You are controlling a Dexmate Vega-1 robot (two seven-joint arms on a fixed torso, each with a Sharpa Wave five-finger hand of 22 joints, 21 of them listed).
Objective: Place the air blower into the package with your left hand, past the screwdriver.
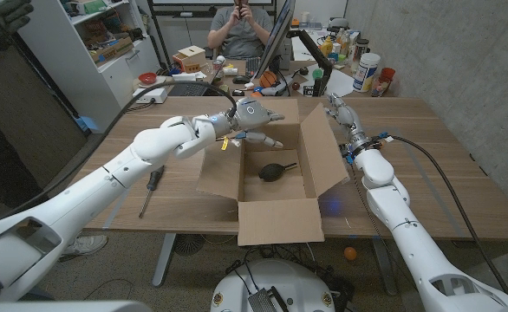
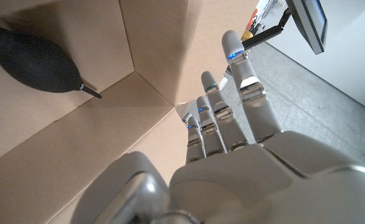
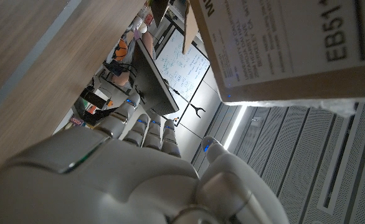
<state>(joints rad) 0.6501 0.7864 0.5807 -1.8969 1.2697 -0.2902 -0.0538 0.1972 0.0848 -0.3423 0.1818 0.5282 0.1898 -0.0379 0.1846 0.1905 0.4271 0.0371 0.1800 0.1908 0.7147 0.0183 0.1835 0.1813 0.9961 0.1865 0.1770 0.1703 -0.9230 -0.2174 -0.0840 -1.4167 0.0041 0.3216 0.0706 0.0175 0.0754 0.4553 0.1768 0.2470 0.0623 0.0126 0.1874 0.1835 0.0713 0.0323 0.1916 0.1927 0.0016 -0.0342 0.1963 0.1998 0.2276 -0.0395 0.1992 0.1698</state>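
I see the air blower (image 1: pixel 272 171) lying on the floor of the open cardboard box (image 1: pixel 316 154) on the worktop (image 1: pixel 427 147). My left hand (image 1: pixel 252 116) hovers over the box's far-left corner, fingers (image 2: pixel 248 87) spread, gripping nothing. My right hand (image 1: pixel 338 110) stands by the box's right flap; its fingers are open. The screwdriver (image 1: pixel 150 188) lies left of the box.

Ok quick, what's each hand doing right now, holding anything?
Left hand: open, fingers spread, holding nothing; the air blower lies in the box.
Right hand: by the box's flap; open.
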